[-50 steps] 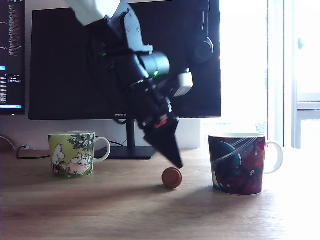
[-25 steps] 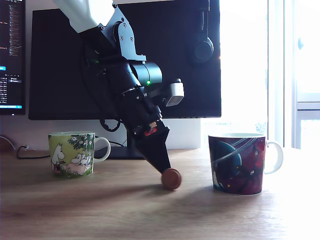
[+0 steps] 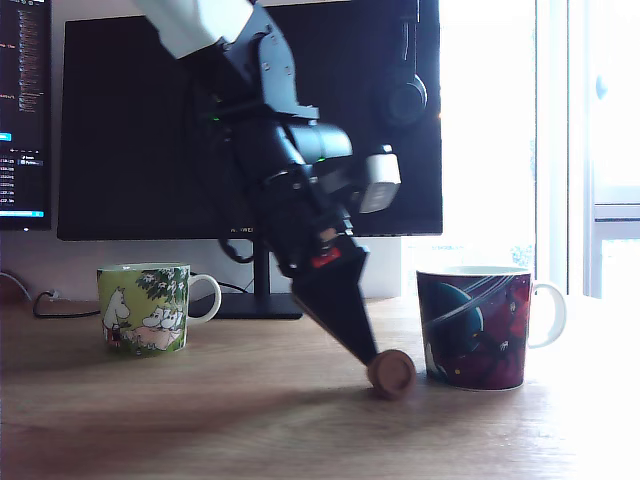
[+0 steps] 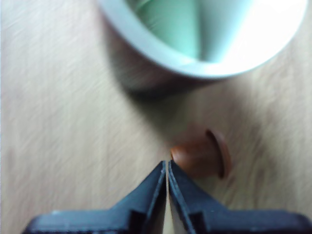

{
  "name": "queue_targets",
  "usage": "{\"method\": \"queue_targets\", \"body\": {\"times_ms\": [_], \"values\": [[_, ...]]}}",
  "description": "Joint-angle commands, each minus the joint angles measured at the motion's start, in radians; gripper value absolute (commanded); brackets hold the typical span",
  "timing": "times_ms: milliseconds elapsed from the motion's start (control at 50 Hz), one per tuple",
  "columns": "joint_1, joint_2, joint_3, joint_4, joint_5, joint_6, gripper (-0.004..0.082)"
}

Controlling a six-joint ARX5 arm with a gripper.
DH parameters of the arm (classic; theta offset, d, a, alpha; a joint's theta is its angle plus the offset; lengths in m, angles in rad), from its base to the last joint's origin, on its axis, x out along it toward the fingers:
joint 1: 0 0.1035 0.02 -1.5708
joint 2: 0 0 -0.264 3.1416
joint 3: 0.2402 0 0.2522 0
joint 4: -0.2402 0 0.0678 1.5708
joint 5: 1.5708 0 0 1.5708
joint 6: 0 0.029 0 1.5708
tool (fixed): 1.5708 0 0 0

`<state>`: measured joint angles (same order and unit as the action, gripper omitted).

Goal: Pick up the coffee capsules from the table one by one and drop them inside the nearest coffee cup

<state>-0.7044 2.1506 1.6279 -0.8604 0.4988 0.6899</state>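
A copper-brown coffee capsule lies on its side on the wooden table, just left of the dark space-patterned coffee cup in the exterior view. My gripper points down at the table with its tip touching the capsule's side. In the wrist view the two black fingers are pressed together with nothing between them, and the capsule sits just beyond and beside their tips. The cup's pale rim and green-tinted inside fill the area beyond the capsule.
A green cartoon-printed mug stands at the exterior view's left. A black monitor on a stand is behind the arm, with headphones hanging on it. A second screen edge shows far left. A bright window lies to the right.
The gripper swung toward the exterior view's right, and the capsule rolled or was pushed with it from the table's middle to right beside the dark cup.
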Motion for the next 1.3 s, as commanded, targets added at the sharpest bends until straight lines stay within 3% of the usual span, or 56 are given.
{"method": "queue_targets", "body": {"times_ms": [0, 160, 280, 440, 800, 980, 1280], "values": [[-0.004, -0.011, -0.019, 0.017, -0.01, -0.007, -0.0019], [0.011, -0.012, -0.019, 0.037, -0.052, -0.028, -0.0019], [0.034, -0.021, -0.019, 0.04, -0.051, -0.039, -0.0019], [0.053, -0.056, -0.019, 0.058, -0.05, -0.089, -0.0019], [0.054, -0.179, -0.05, 0.082, -0.034, -0.159, -0.0019], [0.055, -0.282, -0.208, 0.186, -0.035, -0.182, -0.0019], [0.039, -0.557, -0.607, 0.545, -0.045, -0.322, -0.0019]]}}
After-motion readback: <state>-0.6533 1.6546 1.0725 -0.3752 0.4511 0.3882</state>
